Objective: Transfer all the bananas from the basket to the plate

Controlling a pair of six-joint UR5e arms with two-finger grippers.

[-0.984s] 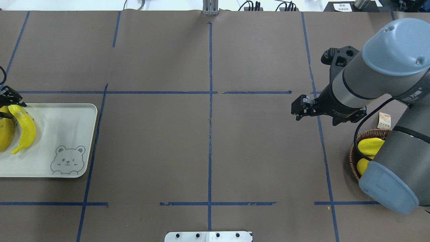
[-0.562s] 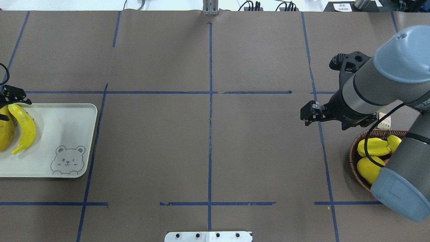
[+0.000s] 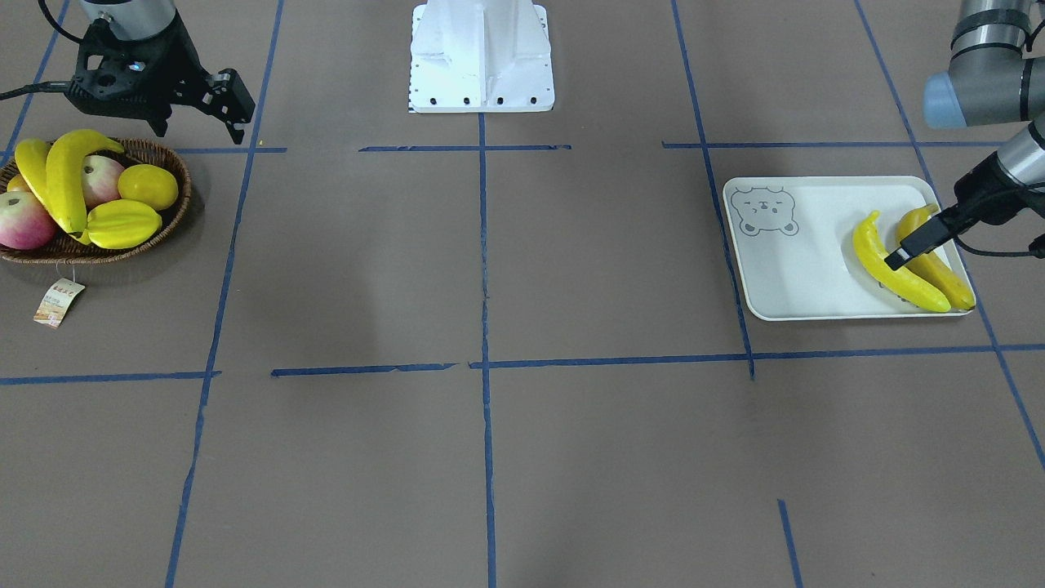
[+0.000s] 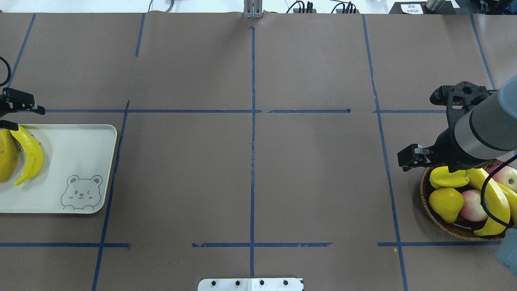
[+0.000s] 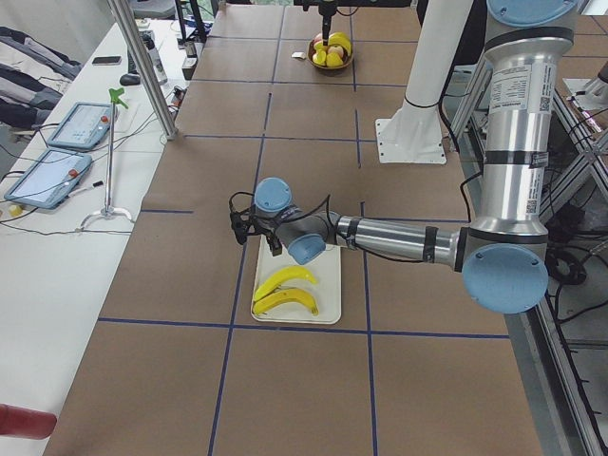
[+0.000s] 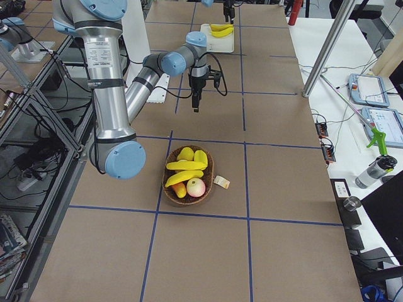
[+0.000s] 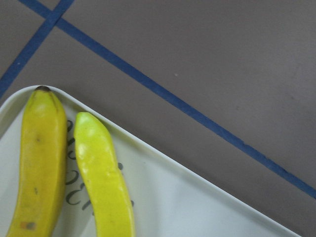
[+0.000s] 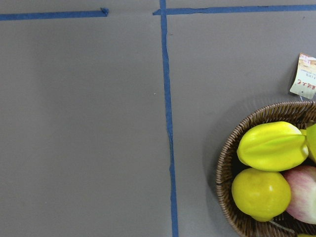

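Two bananas [image 4: 30,153] [image 3: 939,261] lie side by side on the cream bear-print plate [image 4: 72,149] at my far left. My left gripper [image 4: 19,116] hangs open just above their far ends and holds nothing. Two more bananas [image 3: 65,175] [image 4: 492,198] rest in the dark wicker basket [image 3: 186,192] at my far right. My right gripper [image 4: 405,159] hovers open and empty above the table, just outside the basket's left rim [image 8: 224,173].
The basket also holds a ridged starfruit [image 4: 446,178], a lemon [image 4: 446,200] and red apples [image 4: 472,204]. Its paper tag [image 3: 59,300] lies on the table beside it. Blue tape lines cross the brown table. The robot base [image 3: 482,57] is at mid table edge.
The right arm has swung right toward the basket, uncovering the fruit it hid. The left gripper has drawn back from the bright banana's end, and that banana stays on the plate.
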